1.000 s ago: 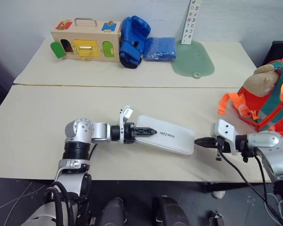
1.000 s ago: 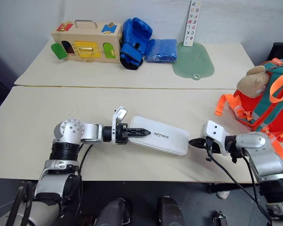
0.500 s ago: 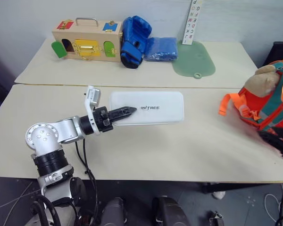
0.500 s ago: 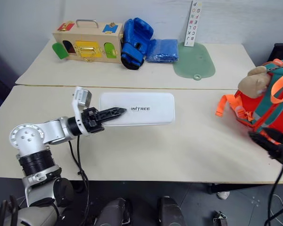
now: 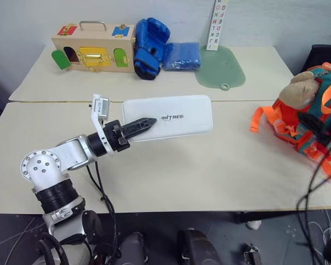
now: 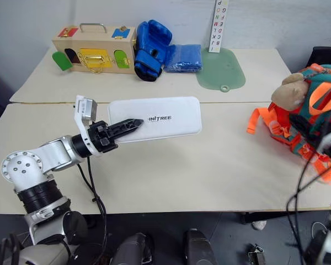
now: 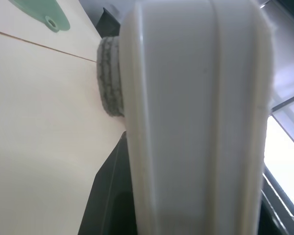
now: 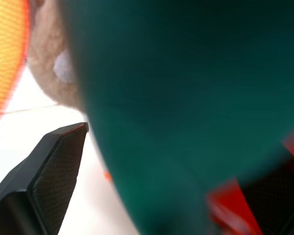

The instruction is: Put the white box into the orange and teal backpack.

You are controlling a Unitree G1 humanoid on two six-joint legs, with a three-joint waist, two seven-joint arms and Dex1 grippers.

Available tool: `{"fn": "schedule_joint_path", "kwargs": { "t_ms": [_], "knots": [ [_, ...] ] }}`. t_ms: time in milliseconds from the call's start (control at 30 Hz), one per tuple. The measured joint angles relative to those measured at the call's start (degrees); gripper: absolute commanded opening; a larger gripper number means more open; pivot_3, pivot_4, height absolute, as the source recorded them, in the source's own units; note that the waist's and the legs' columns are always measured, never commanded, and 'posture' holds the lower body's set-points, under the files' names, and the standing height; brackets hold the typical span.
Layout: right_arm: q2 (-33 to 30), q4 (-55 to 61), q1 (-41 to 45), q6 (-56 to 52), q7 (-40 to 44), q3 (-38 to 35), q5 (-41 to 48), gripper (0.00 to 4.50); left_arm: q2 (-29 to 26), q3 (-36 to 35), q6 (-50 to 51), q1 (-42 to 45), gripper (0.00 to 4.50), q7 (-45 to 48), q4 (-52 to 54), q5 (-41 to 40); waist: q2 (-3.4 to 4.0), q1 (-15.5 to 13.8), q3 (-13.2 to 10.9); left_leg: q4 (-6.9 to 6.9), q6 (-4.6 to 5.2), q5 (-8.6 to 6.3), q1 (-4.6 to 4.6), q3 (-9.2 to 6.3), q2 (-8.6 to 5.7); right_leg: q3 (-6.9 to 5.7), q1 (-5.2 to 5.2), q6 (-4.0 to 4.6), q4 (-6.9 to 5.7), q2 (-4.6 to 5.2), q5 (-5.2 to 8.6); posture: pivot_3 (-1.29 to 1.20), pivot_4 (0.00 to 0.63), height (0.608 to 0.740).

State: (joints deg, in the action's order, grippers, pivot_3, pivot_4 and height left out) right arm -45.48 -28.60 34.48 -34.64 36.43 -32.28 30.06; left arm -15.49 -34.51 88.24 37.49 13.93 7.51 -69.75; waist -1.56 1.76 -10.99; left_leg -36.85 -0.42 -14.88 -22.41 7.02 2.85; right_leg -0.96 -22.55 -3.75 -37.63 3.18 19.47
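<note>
Surface: you've got two pale beige surfaces [image 5: 171, 165] butted together, a seam running across between them, a light wall behind.

Far surface: a wooden box with coloured latches and a metal handle [image 5: 94, 47] sits at the back, a blue boxing glove [image 5: 148, 47] just beside it, then a folded blue cloth [image 5: 181, 55], a pale green mat [image 5: 220, 66] and an upright white strip of coloured letters [image 5: 217, 25].

Left fingers: your left gripper [image 5: 145, 122] has its black fingers pinched together on the near end of the flat white rectangular box with rounded corners and grey lettering [image 5: 179, 115], pointing roughly level toward the right.

White box: it's up off the near surface, flat face upward, held out over the middle area; in the left wrist view its side seam [image 7: 206, 122] runs close past the lens.

Backpack: the small orange and teal backpack with orange webbing straps [image 6: 303, 118] stands at the right edge of the near surface, well apart from the box, a tan plush animal [image 6: 291, 93] on its front.

Right fingers: your right gripper [image 8: 176, 161] is right up against the backpack, fingers [image 8: 49, 171] spread wide with teal fabric between them, and you can't tell whether they touch it.
</note>
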Motion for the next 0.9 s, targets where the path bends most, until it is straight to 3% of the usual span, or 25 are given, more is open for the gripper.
{"fn": "schedule_joint_path", "kwargs": {
  "t_ms": [67,433,567,733,900],
  "knots": [
    [0.17,-3.97,2.71,2.71,0.28,1.05,-0.90,3.91,-1.20,0.16,-0.66,-0.15,1.27,-0.21,-0.05,-0.13,0.00,-0.07,0.00,0.00,0.00,0.00,-0.01,-0.01,0.00,-0.01,0.00,0.00,0.01,0.00,0.00,0.00,0.150,0.740],
    [1.22,-8.42,4.36,8.25,8.37,5.54,-2.08,0.09,-5.78,1.15,-5.12,-2.71,1.27,-1.92,-0.52,-2.79,0.00,0.12,0.00,0.00,-0.01,-0.01,-0.01,0.02,0.06,-0.01,0.02,-0.01,0.04,-0.02,-0.01,0.00,0.150,0.740],
    [1.25,0.58,2.41,2.57,15.43,8.15,2.03,0.02,-7.06,1.71,-9.01,-3.34,1.27,-3.18,-0.42,-2.46,0.01,0.29,-0.02,0.02,-0.07,-0.03,-0.02,0.05,0.15,0.04,-0.03,-0.01,0.02,-0.11,-0.01,0.00,0.150,0.740],
    [-0.12,21.09,0.80,-12.40,25.87,14.14,13.42,0.02,-13.02,1.85,-14.72,-0.64,1.27,-2.78,-3.66,-0.37,0.03,0.35,-0.03,0.02,-0.39,-0.13,-0.02,0.04,0.57,0.09,-0.06,0.10,0.05,-0.56,0.04,0.00,0.150,0.740],
    [-0.41,32.12,2.04,-20.54,31.53,18.48,21.98,0.02,-18.57,2.80,-20.32,3.23,1.27,2.23,-7.88,2.72,0.03,0.11,-0.03,0.02,-0.57,-0.27,-0.02,0.04,0.76,0.05,-0.13,0.32,0.05,-0.70,0.16,0.00,0.150,0.740]
  ]
}}
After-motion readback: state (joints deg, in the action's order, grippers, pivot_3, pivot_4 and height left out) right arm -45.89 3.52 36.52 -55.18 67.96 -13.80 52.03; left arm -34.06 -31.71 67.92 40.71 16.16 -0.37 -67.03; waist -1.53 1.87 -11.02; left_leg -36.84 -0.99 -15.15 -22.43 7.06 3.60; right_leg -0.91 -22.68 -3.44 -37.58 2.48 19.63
